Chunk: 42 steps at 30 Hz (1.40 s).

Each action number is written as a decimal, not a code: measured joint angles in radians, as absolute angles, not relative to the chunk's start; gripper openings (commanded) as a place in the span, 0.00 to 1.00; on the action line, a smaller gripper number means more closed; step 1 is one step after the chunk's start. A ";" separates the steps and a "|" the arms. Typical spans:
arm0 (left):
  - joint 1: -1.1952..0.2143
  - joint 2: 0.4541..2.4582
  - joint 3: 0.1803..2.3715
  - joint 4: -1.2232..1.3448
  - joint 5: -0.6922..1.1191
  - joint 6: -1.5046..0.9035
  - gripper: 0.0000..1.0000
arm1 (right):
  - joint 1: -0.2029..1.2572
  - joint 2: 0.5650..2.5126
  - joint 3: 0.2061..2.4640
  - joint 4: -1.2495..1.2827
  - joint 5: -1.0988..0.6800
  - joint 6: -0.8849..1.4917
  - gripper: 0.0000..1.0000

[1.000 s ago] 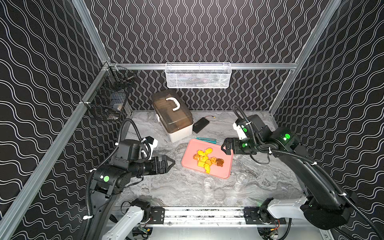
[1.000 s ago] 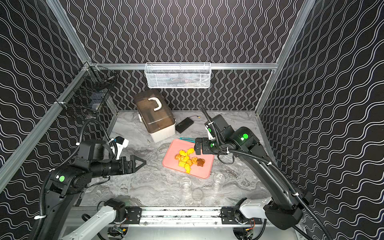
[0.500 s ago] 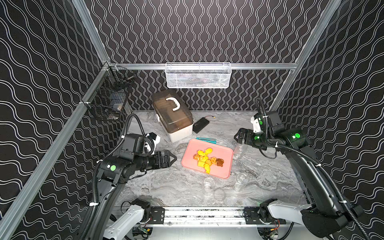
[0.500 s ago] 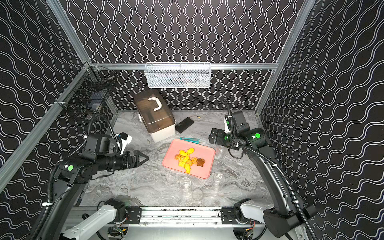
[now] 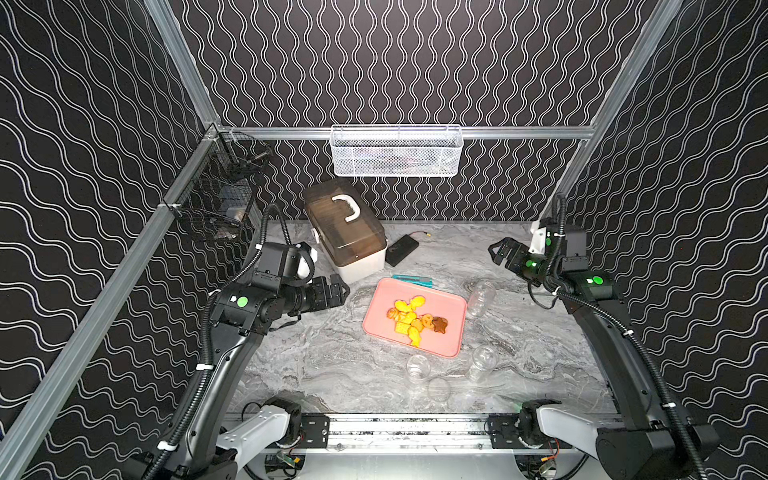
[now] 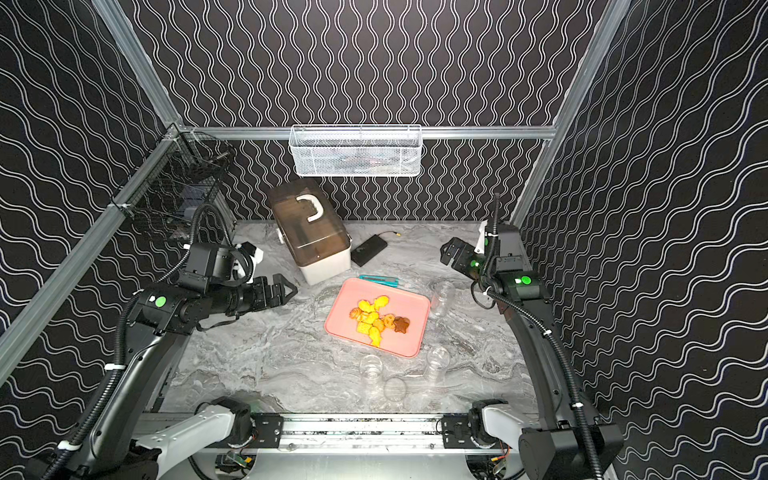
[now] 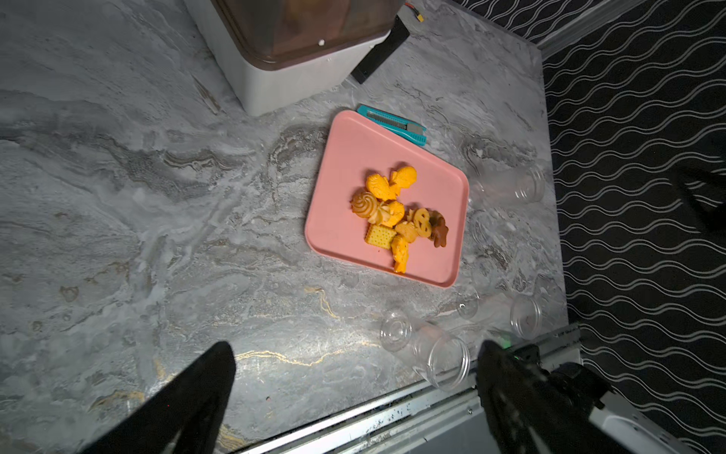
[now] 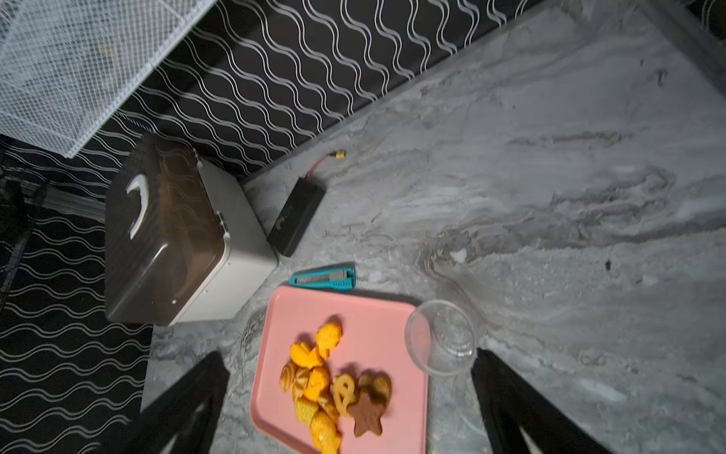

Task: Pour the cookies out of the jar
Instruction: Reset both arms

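yellow-orange cookies (image 5: 409, 318) and one brown star (image 5: 439, 325) lie heaped on the pink tray (image 5: 384, 297). the clear jar (image 5: 481, 297) sits empty just beside it. both the left gripper (image 5: 345, 292) and right gripper (image 5: 494, 254) hang off to either side, spread wide, holding nothing.

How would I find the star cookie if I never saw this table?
Find the pink tray in the middle of the grey marble table. A heap of cookies lies on it, and the star cookie sits at the heap's edge toward the right arm. It alone is dark brown; the rest are yellow-orange.
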<state>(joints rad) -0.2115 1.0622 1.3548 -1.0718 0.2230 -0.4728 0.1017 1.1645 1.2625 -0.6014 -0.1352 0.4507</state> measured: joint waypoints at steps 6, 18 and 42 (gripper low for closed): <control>-0.210 1.057 1.285 -0.973 0.086 -0.467 0.99 | 0.054 1.100 1.107 -0.363 -0.049 0.313 1.00; -0.185 1.060 1.026 -0.590 -0.218 -0.391 0.98 | -0.099 1.212 0.775 -0.036 0.035 0.191 1.00; -0.134 1.295 0.587 0.255 -0.381 -0.129 0.98 | -0.074 1.467 0.493 0.463 0.066 0.159 1.00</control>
<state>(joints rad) -0.1337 1.2949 0.5873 0.2546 -0.3805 -0.1287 -0.0738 1.4673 0.4931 0.4633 0.0658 0.1593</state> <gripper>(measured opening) 0.984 0.998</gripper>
